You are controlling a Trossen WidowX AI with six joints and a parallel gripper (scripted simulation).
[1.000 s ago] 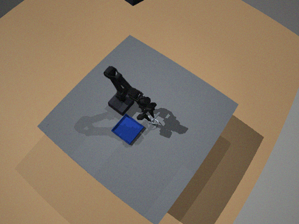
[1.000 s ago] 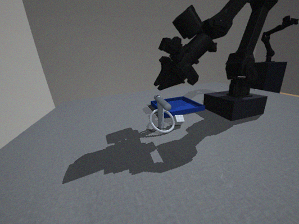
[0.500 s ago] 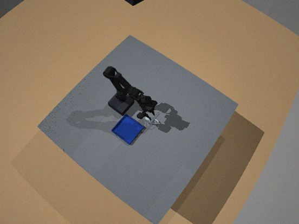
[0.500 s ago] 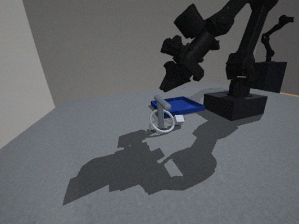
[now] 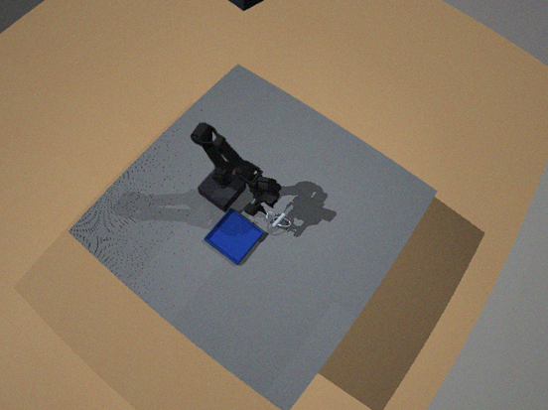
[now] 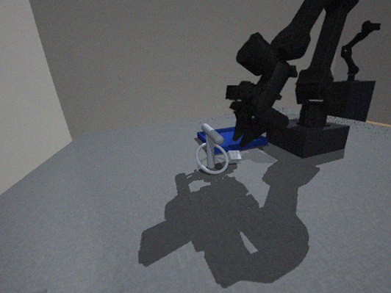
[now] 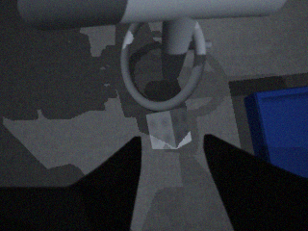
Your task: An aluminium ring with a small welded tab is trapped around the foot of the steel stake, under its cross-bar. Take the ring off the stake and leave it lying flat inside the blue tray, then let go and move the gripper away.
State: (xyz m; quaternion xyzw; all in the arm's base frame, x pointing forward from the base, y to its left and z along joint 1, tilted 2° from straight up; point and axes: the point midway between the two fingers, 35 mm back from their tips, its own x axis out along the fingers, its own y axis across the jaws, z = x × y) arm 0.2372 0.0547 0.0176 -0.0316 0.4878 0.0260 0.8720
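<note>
The pale ring (image 6: 227, 161) (image 7: 159, 106) stands tilted around the post of the steel stake (image 6: 210, 155) (image 7: 177, 40), under its cross-bar (image 5: 279, 218) (image 6: 212, 133) (image 7: 192, 10). The ring's small whitish tab (image 6: 234, 156) (image 7: 161, 126) points toward the arm's side, low near the table. My gripper (image 6: 238, 142) (image 7: 172, 141) is part-way open and empty. Its fingertips are above the tab, beside the stake; in the wrist view the tab shows between and just beyond the tips. The blue tray (image 5: 234, 241) (image 6: 224, 138) (image 7: 255, 120) lies beside the stake.
The arm's dark base (image 5: 222, 192) (image 6: 306, 139) stands close to the tray. The cross-bar overhangs the ring near the fingers. A dark block (image 6: 351, 98) with a small arm-like shape shows far behind. The arm's shadow falls around the stake.
</note>
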